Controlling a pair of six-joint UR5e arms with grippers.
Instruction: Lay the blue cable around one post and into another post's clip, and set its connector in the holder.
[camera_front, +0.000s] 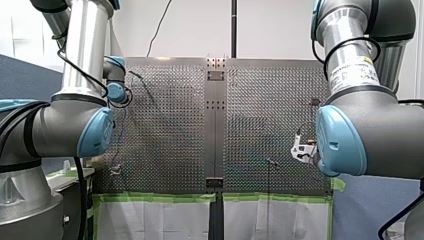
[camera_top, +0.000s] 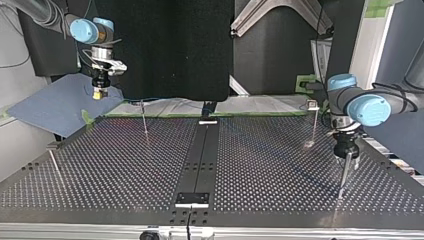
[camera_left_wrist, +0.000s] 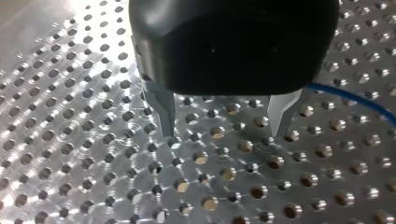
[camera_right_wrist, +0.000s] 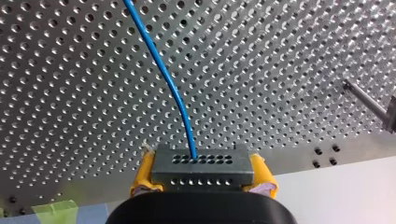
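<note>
R gripper (camera_right_wrist: 201, 169) is closed on the grey connector (camera_right_wrist: 201, 163), yellow pads (camera_right_wrist: 142, 173) pinching it from both sides, w/ the blue cable (camera_right_wrist: 161, 70) running out of its face and away over the perforated table (camera_right_wrist: 70, 116). In the top view that gripper hangs high, off the table's far-left corner above a blue mat (camera_top: 55, 107). So the connector is in the air, not seated in any holder, and I can't pick the holder out for sure. L gripper (camera_left_wrist: 223, 129) is open, metal fingers (camera_left_wrist: 163, 112) well apart w/ nothing betw them, tips just above the table. A bit of cable passes beside it, not in the jaws. Top view puts it near a thin post (camera_top: 343, 176) at that view's right, and a clip-topped post (camera_top: 313, 120) stands further back. Cable is too thin to trace in the wide views, so I can't tell if it goes round any post, and no view shows it in a clip. My read: early stage, only the connector is grasped; wrap round a post, clip-in and seating the connector all left to do
</note>
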